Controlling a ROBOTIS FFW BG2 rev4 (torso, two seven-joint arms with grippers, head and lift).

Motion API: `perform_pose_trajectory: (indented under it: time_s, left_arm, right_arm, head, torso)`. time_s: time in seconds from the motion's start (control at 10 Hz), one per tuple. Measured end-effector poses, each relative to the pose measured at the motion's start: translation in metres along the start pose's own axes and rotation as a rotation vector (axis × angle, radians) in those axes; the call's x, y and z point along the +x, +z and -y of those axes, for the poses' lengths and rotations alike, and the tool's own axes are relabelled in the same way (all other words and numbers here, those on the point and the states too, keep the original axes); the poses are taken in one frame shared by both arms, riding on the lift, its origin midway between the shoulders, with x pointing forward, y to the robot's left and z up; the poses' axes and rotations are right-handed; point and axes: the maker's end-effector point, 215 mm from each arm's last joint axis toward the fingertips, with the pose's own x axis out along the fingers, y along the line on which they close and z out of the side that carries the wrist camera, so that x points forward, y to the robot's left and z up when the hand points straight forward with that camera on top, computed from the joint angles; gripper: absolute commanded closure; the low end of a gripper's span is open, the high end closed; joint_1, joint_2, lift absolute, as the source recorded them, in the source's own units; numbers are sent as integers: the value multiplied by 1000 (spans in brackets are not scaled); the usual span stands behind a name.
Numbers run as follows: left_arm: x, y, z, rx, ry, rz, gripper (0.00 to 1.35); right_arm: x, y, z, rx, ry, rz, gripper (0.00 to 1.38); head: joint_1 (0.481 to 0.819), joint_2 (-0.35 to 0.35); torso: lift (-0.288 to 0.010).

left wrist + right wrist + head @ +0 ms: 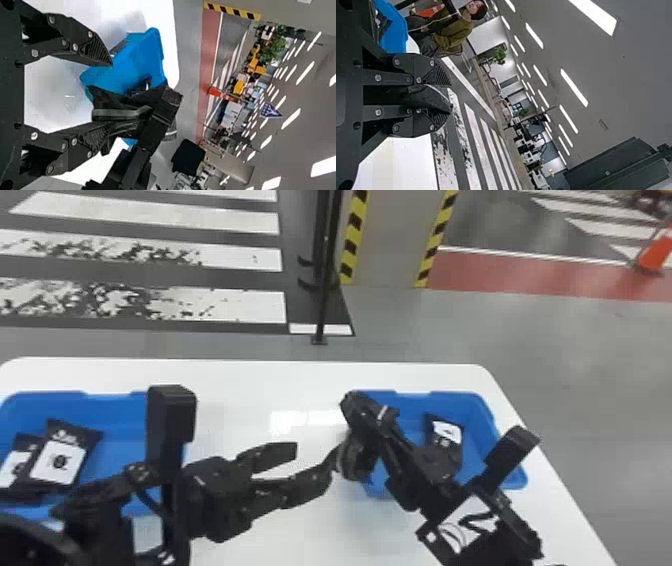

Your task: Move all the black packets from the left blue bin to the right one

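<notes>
Head view, and here's the left gripper (pixel 312 457), fingers spread wide, pointing at its partner beside the right blue bin (pixel 467 406)! Over in the right wrist view, the right gripper (pixel 450 97) has a black packet (pixel 427 95) nipped between its two fingers. Is the left one touching it? I can't tell. The pouch looks light and floppy, probably slick-skinned, so I'd expect it to fold under a squeeze rather than crack. Best grip, to my eye: flat across the body or a sealed edge, firm but gentle, because a corner pinch could let it swing or slide. Further business waits in the left blue bin (pixel 120 410): labelled packets (pixel 60 462) lying together, where a raised edge looks the likeliest bite. One more packet (pixel 447 435) lies in the right bin!
</notes>
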Motion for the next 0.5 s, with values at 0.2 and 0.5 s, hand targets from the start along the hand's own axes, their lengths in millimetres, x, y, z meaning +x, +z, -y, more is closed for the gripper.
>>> perform_pose_trajectory:
  time_s: [0.2, 0.5]
  left_arm:
    - [-38, -1, -25, -24, 96, 30, 177]
    - [-96, -8, -66, -43, 258, 47, 179]
  right_arm:
    - [6, 4, 45, -77, -60, -18, 1280]
    - [5, 3, 147, -216, -219, -86, 1239]
  head:
    - [695, -155]
    - [695, -147]
  torso:
    - [-140]
    - [-140]
